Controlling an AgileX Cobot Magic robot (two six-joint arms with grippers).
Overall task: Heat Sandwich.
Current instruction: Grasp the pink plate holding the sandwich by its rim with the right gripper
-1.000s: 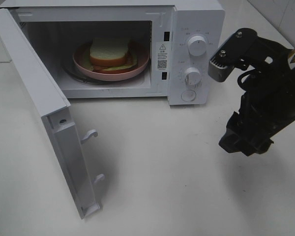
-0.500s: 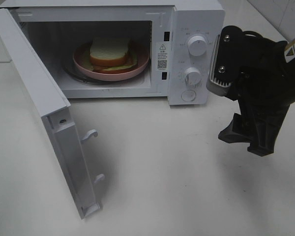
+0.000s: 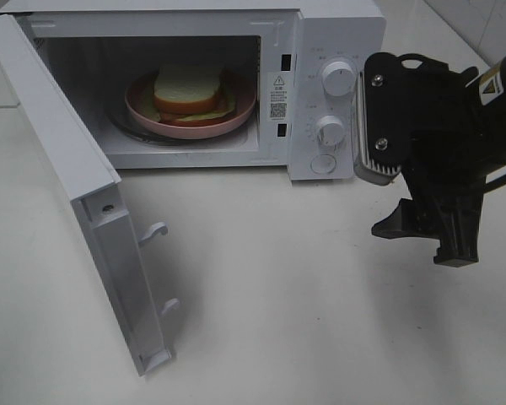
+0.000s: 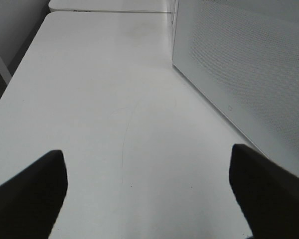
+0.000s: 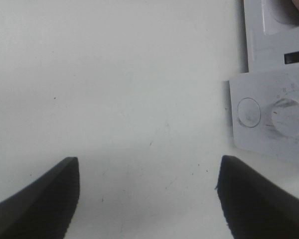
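While in microwave, sandwich (tool afar).

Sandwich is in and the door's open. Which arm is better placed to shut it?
Left, probably. The left gripper is open beside what looks like the outer face of the door, ready to push. The right gripper hangs open by the control panel, away from it.

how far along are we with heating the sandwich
Done: the sandwich sits on the pink plate inside the microwave. In hand: nothing is held; the right claw hangs open and empty over the table near the dials, and the left claw is open too. Left: the door stands wide open, so shutting it and setting a dial seem to remain.
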